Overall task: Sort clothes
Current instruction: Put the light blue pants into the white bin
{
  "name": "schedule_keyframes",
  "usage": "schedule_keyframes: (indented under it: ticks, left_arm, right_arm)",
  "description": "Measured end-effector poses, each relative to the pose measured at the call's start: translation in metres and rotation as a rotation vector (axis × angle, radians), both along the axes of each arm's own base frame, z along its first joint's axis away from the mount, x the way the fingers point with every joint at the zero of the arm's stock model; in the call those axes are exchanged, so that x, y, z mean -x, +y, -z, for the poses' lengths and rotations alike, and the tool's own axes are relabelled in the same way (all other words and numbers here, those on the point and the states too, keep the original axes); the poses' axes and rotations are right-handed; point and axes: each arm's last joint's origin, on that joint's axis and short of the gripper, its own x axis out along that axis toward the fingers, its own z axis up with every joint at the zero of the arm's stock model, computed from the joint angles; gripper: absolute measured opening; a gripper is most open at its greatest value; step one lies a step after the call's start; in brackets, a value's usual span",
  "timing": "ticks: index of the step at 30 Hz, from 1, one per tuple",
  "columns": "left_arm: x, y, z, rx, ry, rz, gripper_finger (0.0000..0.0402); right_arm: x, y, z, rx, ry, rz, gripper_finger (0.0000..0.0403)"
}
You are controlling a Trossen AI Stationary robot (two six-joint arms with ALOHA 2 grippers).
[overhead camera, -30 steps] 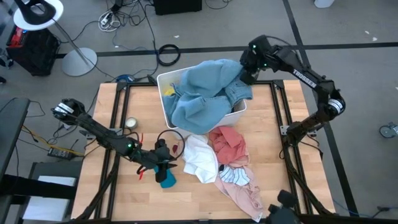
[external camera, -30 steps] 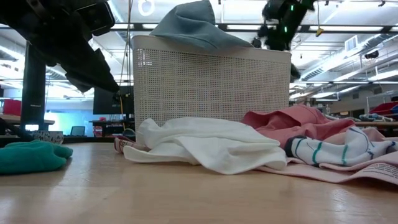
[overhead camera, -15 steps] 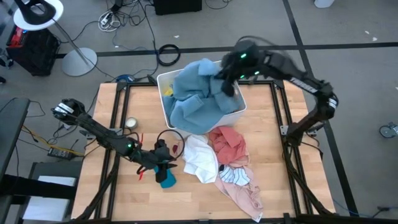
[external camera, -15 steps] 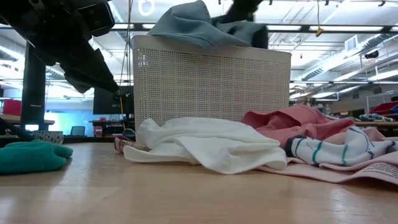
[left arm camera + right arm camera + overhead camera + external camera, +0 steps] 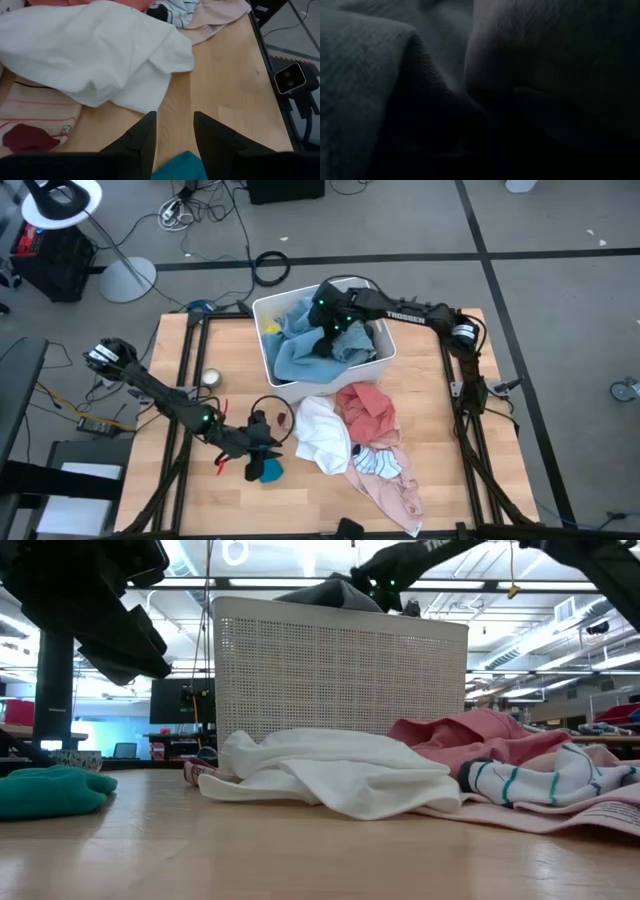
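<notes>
A light blue denim garment point(image 5: 305, 345) fills the white bin point(image 5: 258, 340) at the table's far middle. My right gripper point(image 5: 328, 338) is sunk into the denim, its fingers hidden by the cloth; its wrist view shows only denim folds point(image 5: 380, 75). On the wood in front of the bin lie a white garment point(image 5: 322, 435), a salmon one point(image 5: 367, 410), a striped white one point(image 5: 378, 463) and a pale pink one point(image 5: 395, 495). My left gripper point(image 5: 172, 145) hangs open at the near left, above a teal cloth point(image 5: 268, 472), pointing at the white garment point(image 5: 100, 55).
A yellow piece point(image 5: 270, 327) shows in the bin's left corner. A black cable loop point(image 5: 272, 402) and a tape roll point(image 5: 211, 378) lie near my left arm, which has red ties on it. A cream striped cloth point(image 5: 35, 117) lies beside the white garment. Bare wood stretches along the near left.
My right gripper has swung from beyond the bin's far right corner toward the table's left and down into the bin. The denim garment, earlier heaped high and draped over the bin's right rim, has been drawn inward and now lies lower inside the bin.
</notes>
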Motion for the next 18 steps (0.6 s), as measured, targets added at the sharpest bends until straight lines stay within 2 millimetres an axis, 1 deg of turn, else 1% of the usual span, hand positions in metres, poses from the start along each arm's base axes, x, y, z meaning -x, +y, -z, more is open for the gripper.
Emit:
schedule_keyframes:
  ticks: [4, 6, 7, 11, 13, 16, 18]
  left_arm:
    - [0.001, -0.002, 0.000, -0.008, -0.005, -0.003, 0.0136]
    - [0.001, -0.002, 0.000, -0.009, -0.005, -0.003, 0.0136]
    - [0.001, -0.002, 0.000, -0.009, -0.006, -0.003, 0.0136]
    - [0.001, -0.002, 0.000, -0.013, -0.007, -0.005, 0.0136]
    - [0.001, -0.002, 0.000, -0.013, -0.007, -0.006, 0.0136]
    - [0.001, -0.002, 0.000, -0.013, -0.007, -0.006, 0.0136]
    - [0.001, -0.002, 0.000, -0.013, -0.007, -0.007, 0.0136]
  right_arm:
    - [0.001, -0.011, 0.014, -0.106, 0.009, 0.061, 0.0116]
    - [0.004, -0.014, 0.012, -0.138, -0.004, 0.061, 0.0140]
    - [0.006, -0.014, 0.008, -0.145, -0.014, 0.058, 0.0150]
    - [0.022, -0.011, -0.022, -0.135, -0.056, 0.064, 0.0176]
    - [0.036, -0.008, -0.045, -0.095, -0.072, 0.085, 0.0179]
    - [0.057, 0.000, -0.082, 0.024, -0.108, 0.127, 0.0178]
    - [0.071, 0.005, -0.103, 0.102, -0.120, 0.169, 0.0177]
